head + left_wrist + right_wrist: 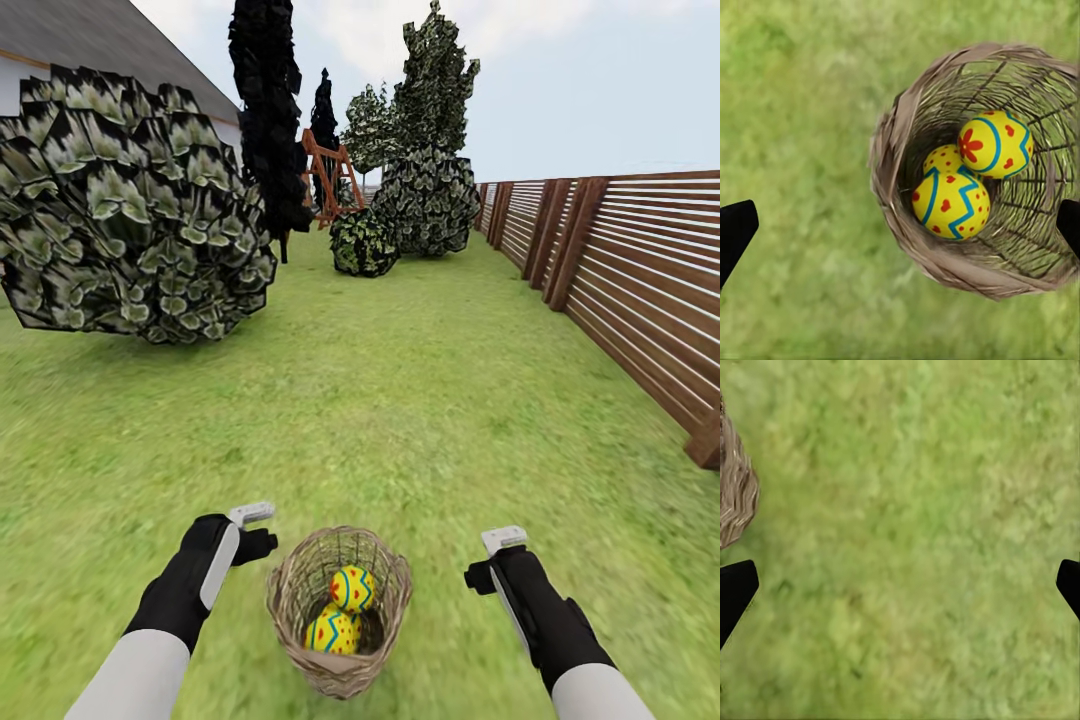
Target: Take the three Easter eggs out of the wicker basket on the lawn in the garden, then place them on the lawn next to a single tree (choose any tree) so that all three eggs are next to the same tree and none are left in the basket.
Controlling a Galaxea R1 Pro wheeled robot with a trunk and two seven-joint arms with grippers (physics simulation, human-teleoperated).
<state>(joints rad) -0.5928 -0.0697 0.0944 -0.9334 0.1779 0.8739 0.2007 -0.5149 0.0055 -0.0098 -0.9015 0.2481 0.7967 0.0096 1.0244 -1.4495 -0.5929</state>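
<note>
Both pincers, left (262, 530) and right (490, 558), spread wide beside the brown wicker basket (290, 585); a clumsy dip could tip it, spilling the yellow zigzag-painted eggs (352, 588).

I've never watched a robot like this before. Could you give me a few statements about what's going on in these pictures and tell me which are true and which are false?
1. All three eggs lie inside the basket. True.
2. The left gripper is holding an egg. False: it is open and empty, beside the basket.
3. The basket stands on the lawn between the two grippers. True.
4. A stone wall runs along the lawn's right side. False: it is a brown slatted fence.
5. The right gripper is reaching into the basket. False: it hangs open over bare grass beside it.
</note>
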